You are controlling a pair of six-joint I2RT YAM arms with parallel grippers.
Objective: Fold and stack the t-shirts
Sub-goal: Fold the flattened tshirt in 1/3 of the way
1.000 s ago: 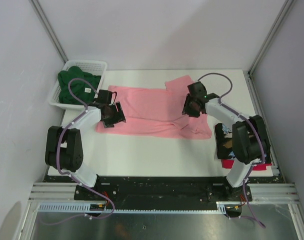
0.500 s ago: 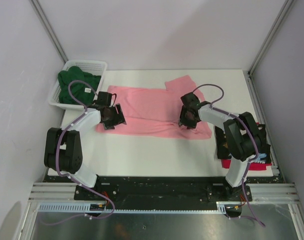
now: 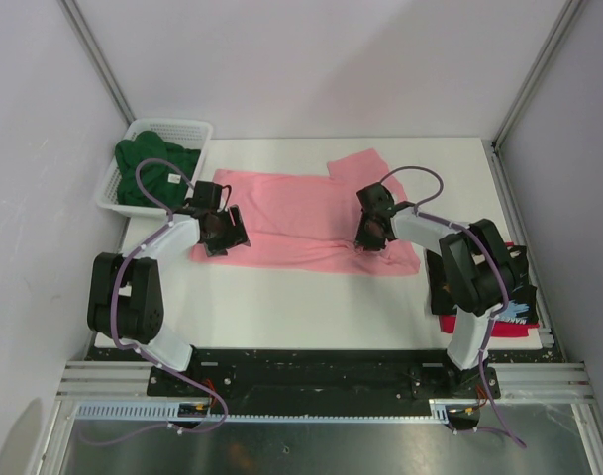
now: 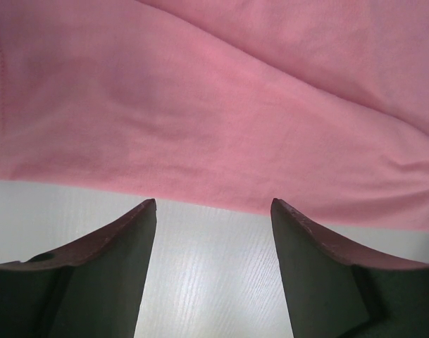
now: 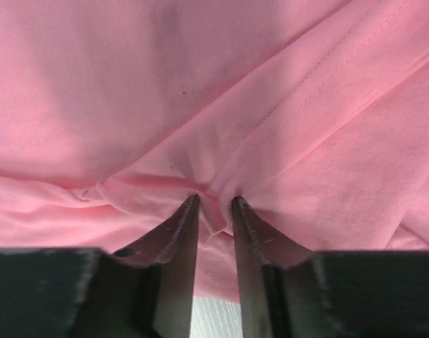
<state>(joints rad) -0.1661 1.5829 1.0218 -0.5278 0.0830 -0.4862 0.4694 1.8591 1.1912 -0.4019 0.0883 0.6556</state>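
Note:
The salmon-pink t-shirt [image 3: 301,213] lies spread across the middle of the table. My right gripper [image 3: 368,238] is low at its near right part, jaws drawn narrow on a bunched fold [image 5: 215,211] of the pink cloth [image 5: 165,84]. My left gripper [image 3: 225,234] hovers at the shirt's near left edge, open, with only bare table [image 4: 207,282] between its fingers and the pink hem [image 4: 200,105] just beyond the tips. A dark green t-shirt [image 3: 152,173] fills the basket. A red t-shirt [image 3: 519,330] and a black one [image 3: 446,287] lie at the right edge, mostly hidden by the right arm.
The white mesh basket [image 3: 172,126] stands at the back left corner. Metal frame posts rise at the table's back corners. White walls close in the left and right sides.
My right gripper has moved left and down onto the near right part of the pink shirt and narrowed on a fold. The left arm has barely moved.

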